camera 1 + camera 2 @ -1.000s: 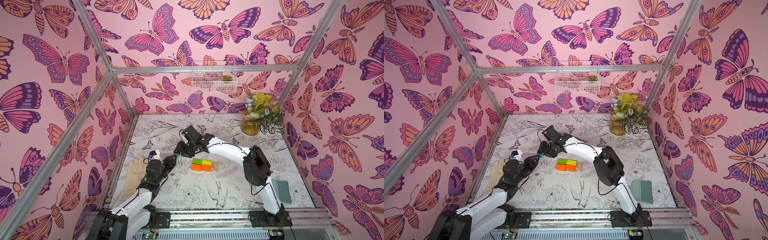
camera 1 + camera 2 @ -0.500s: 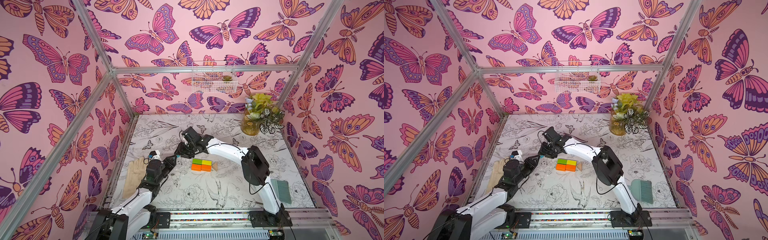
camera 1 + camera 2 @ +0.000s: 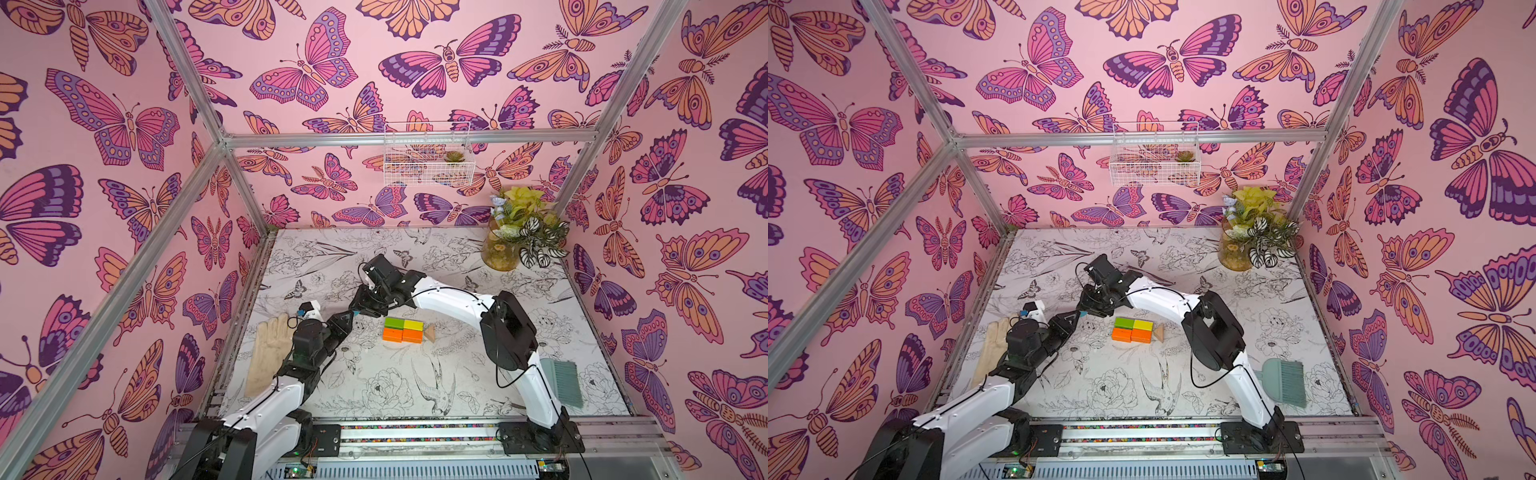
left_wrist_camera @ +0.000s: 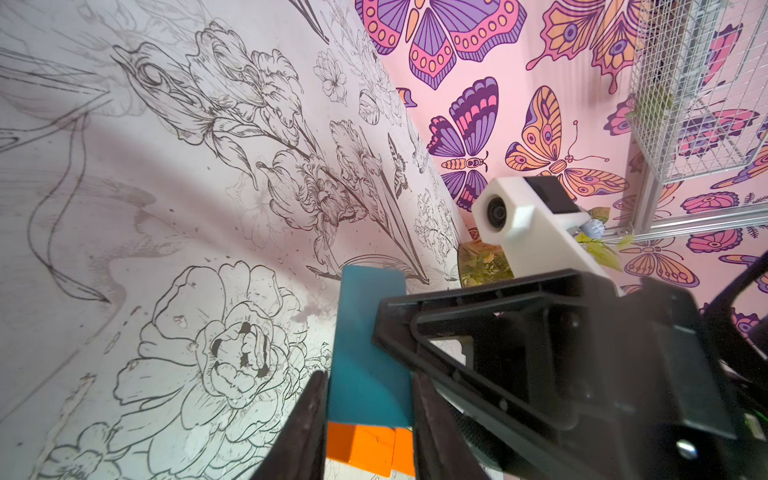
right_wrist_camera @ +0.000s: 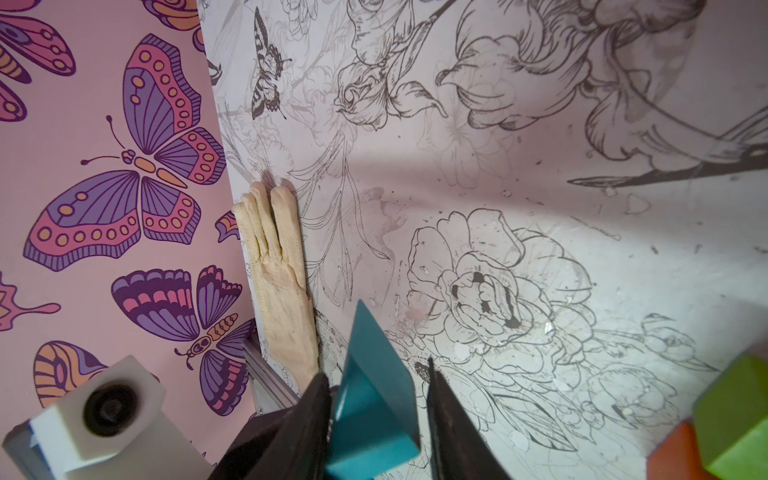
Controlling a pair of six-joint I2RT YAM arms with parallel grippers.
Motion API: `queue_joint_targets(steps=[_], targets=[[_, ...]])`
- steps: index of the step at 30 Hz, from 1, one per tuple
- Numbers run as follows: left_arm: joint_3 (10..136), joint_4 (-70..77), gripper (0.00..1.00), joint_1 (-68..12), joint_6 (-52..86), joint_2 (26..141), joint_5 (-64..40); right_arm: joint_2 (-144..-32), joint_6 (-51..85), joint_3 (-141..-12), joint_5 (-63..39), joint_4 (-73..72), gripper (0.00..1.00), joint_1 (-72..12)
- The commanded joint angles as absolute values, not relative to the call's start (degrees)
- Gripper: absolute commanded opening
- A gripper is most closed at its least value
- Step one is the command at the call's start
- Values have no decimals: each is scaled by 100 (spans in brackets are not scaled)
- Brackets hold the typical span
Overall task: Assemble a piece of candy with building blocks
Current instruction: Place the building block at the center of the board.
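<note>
Green [image 3: 393, 323], yellow [image 3: 412, 325] and two orange blocks [image 3: 402, 335] form a rectangle mid-table, with a tan wedge [image 3: 430, 332] touching its right end. Left of them, above the table, both grippers meet on a teal wedge [image 4: 365, 332]. My left gripper [image 4: 370, 376] is shut on it, with both fingers pressed to its sides. My right gripper [image 5: 376, 370] straddles the same teal wedge [image 5: 374, 399]; one finger touches it and a thin gap shows at the other. In both top views the left gripper [image 3: 347, 320] and right gripper [image 3: 360, 308] stand tip to tip.
A cream glove [image 3: 270, 353] lies along the left table edge. A teal brush [image 3: 565, 382] rests at the front right, beside the right arm's base. A vase of plants [image 3: 515, 245] fills the back right corner, and a wire basket [image 3: 428, 153] hangs on the back wall.
The right gripper's jaws have narrowed around the teal wedge. The right arm has edged slightly toward the left gripper, which has held still with the wedge.
</note>
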State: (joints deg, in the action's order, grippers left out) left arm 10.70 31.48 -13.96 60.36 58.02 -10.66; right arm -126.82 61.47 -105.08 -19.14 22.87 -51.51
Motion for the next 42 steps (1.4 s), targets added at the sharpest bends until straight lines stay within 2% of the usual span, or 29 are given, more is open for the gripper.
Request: queue_joint_targets(steps=[1,4,12,19,26,28,34,39,42], targets=[[1160,3317,0,-1415,5940,5870,-1011,-12771,6105,-10551,-2048,2377,38,-5204],[1171,3323,0,-1417,5935,5921,-1028,-12761,6073,-10535,-2041,2373,34,-5208],[1177,3322,0,-1424,5922,5940,-994,-12754,6027,-10554,-2111,2417,34,-5203],[1218,3364,0,-1425,5938,6072,-1037,-12788,5970,-10619,-2151,2425,21,-5204],[1257,3375,0,-1425,5913,6104,-1085,-12814,5779,-10712,-2077,2596,3,-5201],[1265,3375,8,-1425,5895,6092,-1112,-12806,5694,-10730,-2021,2653,0,-5203],[1213,3297,35,-1424,5890,6056,-1119,-12749,5560,-10608,-1892,2727,0,-5189],[1203,3150,69,-1426,5882,5889,-1066,-12712,5403,-10588,-1686,2879,0,-5158],[1210,2965,79,-1424,5821,5711,-1002,-12713,5346,-10589,-1628,2925,0,-5142]])
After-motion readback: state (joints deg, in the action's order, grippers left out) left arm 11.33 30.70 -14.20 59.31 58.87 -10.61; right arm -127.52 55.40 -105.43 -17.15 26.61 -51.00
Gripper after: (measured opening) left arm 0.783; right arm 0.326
